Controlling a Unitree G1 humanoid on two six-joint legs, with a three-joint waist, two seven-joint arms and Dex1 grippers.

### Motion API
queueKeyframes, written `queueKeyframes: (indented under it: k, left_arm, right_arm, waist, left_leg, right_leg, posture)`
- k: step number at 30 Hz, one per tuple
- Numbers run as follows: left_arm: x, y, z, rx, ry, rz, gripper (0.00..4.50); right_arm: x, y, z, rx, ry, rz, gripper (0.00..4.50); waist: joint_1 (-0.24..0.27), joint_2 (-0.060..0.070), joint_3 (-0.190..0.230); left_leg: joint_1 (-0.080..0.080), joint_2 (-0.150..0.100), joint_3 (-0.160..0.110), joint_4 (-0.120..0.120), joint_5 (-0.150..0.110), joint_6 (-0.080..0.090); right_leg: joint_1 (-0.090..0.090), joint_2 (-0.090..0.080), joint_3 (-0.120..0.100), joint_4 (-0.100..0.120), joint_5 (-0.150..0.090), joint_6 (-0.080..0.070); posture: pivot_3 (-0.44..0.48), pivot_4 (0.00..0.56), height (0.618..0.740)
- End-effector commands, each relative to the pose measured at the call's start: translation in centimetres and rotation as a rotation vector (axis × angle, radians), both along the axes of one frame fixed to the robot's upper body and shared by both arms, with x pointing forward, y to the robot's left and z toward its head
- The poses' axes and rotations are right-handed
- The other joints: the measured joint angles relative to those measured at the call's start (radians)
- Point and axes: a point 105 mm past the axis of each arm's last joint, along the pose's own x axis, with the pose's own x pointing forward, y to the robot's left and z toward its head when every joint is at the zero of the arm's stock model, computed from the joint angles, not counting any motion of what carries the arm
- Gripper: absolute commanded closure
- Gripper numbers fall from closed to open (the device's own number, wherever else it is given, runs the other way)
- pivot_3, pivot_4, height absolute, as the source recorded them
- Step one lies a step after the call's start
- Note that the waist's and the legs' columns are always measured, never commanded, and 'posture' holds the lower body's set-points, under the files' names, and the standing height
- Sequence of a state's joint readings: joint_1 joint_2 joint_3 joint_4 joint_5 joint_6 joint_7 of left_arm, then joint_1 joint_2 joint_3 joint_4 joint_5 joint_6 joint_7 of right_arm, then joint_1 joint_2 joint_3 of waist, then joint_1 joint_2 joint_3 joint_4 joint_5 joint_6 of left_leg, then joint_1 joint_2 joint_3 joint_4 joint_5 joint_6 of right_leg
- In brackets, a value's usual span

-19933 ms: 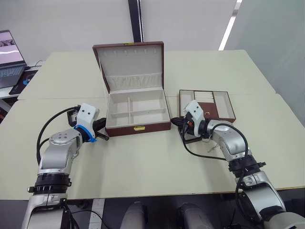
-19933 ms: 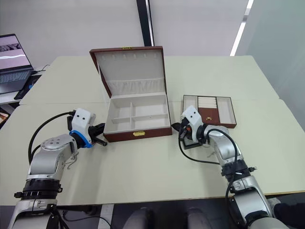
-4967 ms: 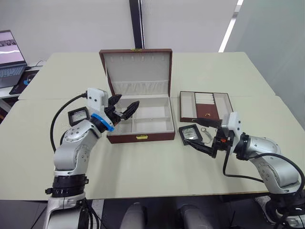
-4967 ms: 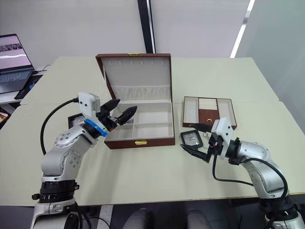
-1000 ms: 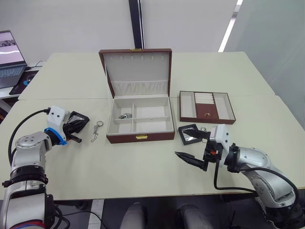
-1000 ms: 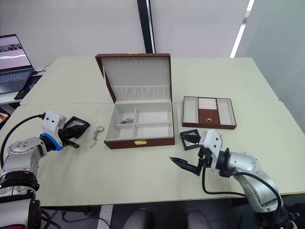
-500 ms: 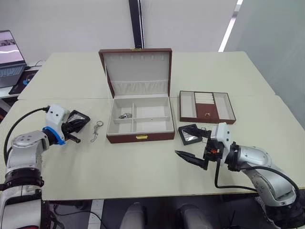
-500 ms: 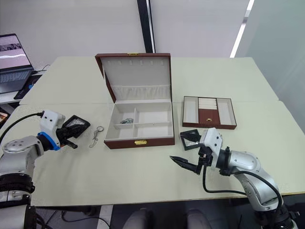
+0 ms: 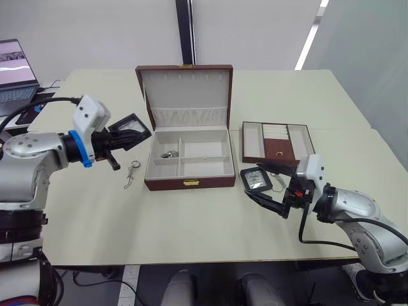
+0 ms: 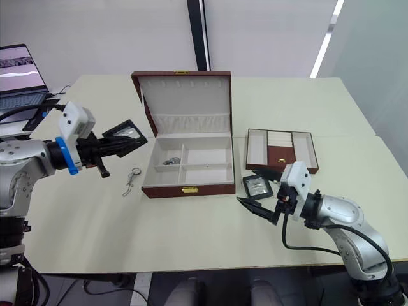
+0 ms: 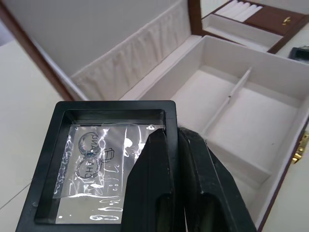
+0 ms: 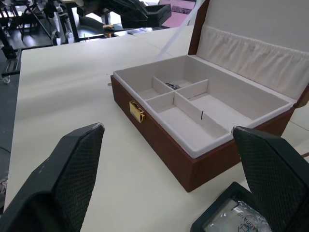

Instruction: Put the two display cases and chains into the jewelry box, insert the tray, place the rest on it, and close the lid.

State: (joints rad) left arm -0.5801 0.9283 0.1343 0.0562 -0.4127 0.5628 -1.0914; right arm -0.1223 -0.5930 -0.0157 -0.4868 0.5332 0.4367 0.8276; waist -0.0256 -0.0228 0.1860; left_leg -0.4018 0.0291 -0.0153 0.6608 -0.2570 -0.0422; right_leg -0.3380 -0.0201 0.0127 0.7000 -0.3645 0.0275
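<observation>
Gripping one display case (image 11: 96, 159) by its stiff rim, the left pincer (image 9: 131, 136) carries a light, rigid load toward the jewelry box (image 9: 188, 159). The right pincer (image 9: 271, 186) gapes open over the second case (image 9: 255, 179) on the tabletop (image 9: 191, 223); its clear window looks scratch-prone, so the frame edges seem the safest hold.

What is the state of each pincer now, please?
Left pincer: closed on a display case, held up beside the jewelry box.
Right pincer: open, holding nothing.

You see a reddish-brown, wood-look rectangular jewelry box (image 9: 187, 167) with matt cream cloth lining, a gathered fabric pocket (image 11: 130, 55) and a shiny gold metal clasp (image 12: 136, 110). The square black plastic display case (image 11: 104, 164) has a glossy, crinkled clear window. The right gripper's fingertips (image 12: 273, 175) have rough textured black pads.
</observation>
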Motion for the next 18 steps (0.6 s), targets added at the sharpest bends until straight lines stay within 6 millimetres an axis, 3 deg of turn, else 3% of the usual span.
queueKeyframes:
  k: [1,6,10,18]
  left_arm:
    - [-0.1,-3.0,1.7,-0.001,-0.046,-0.163,4.46]
    - [0.4,-5.7,1.5,0.021,-0.034,-0.332,4.46]
    - [1.0,-7.3,-0.3,0.121,-0.004,-0.466,4.46]
    - [3.5,-8.4,-2.8,0.234,0.017,-0.588,4.46]
  right_arm:
    - [-0.8,-0.2,1.0,0.014,-0.044,-0.019,0.0]
    - [-1.3,-0.3,0.6,0.016,-0.037,-0.063,0.0]
    - [-1.8,-0.6,0.4,0.019,-0.034,-0.103,0.0]
    - [-2.4,-0.9,0.2,0.026,-0.029,-0.167,0.0]
  waist:
    - [0.001,0.0,0.0]
    - [-0.002,0.0,0.0]
    - [-0.004,0.0,0.0]
    - [0.0,0.0,0.0]
  left_leg:
    - [0.0,0.0,0.0,0.0,0.0,0.0]
    - [0.0,0.0,0.0,0.0,0.0,0.0]
    - [0.0,0.0,0.0,0.0,0.0,0.0]
    - [-0.001,-0.001,0.001,0.001,0.0,0.0]
  right_leg:
    - [0.0,0.0,0.0,0.0,0.0,0.0]
    - [0.0,0.001,0.001,0.0,0.0,0.0]
    - [0.0,0.002,0.001,0.0,0.0,0.0]
    - [-0.001,0.002,0.001,0.0,0.0,0.0]
  posture:
    - [0.0,0.15,0.74]
    - [0.0,0.15,0.74]
    - [0.0,0.15,0.74]
    - [0.0,0.15,0.74]
